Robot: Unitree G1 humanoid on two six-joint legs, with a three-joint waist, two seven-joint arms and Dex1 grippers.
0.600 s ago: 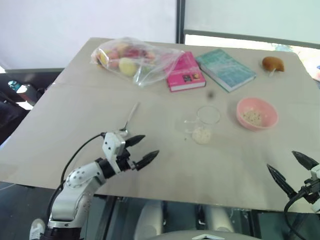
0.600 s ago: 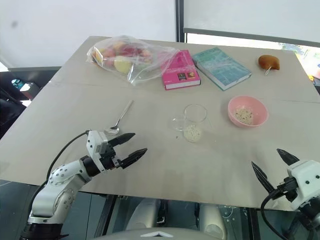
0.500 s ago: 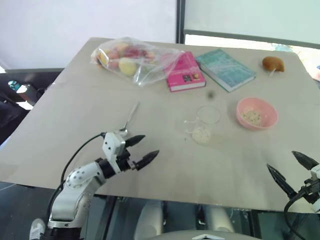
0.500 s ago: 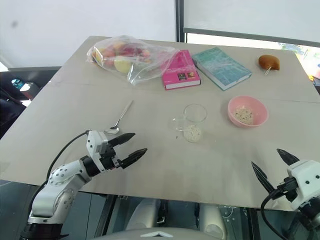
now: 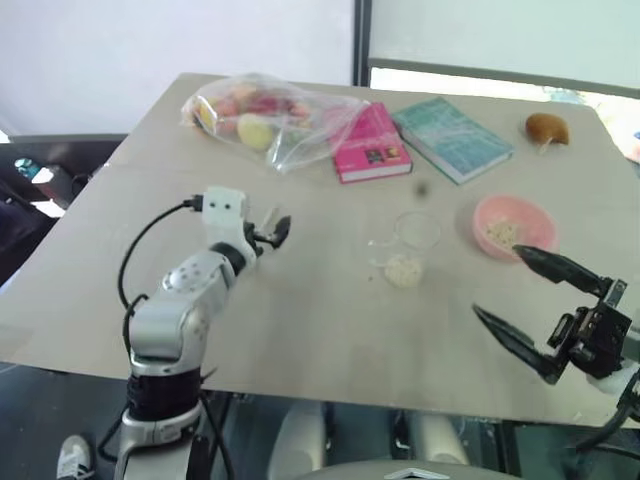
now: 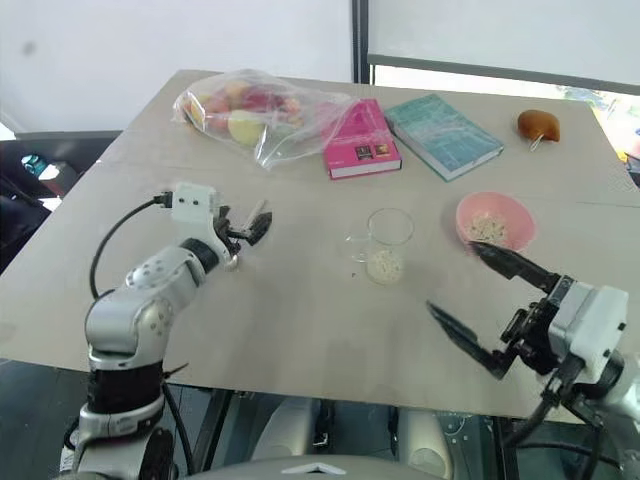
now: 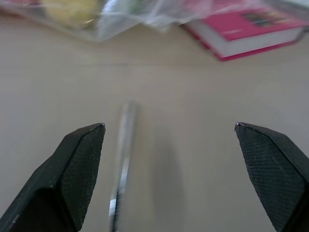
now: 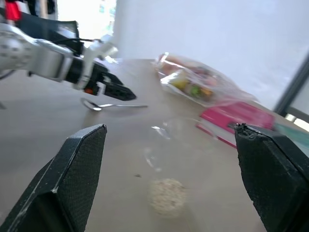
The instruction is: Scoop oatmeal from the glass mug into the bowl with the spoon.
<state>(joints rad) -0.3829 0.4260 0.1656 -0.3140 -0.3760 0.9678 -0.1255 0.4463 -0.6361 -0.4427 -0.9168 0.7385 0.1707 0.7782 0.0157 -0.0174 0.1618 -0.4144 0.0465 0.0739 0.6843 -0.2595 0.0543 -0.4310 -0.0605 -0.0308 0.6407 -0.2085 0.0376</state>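
The step looks like reaching for the thin silver metal spoon [image 7: 121,164], which lies on the beige table [image 5: 320,320] beneath the left gripper [image 6: 246,229], jaws wide. Next, it probably must lower and close on the handle. The right gripper [image 6: 482,305] hangs wide near the clear glass mug [image 6: 385,246].

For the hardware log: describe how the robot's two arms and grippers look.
Both arms are silver-grey metal with rounded joints, a white boxy wrist block and a looping black cable. The left gripper and right gripper carry long, pointed black jaws with cross-hatched inner pads.
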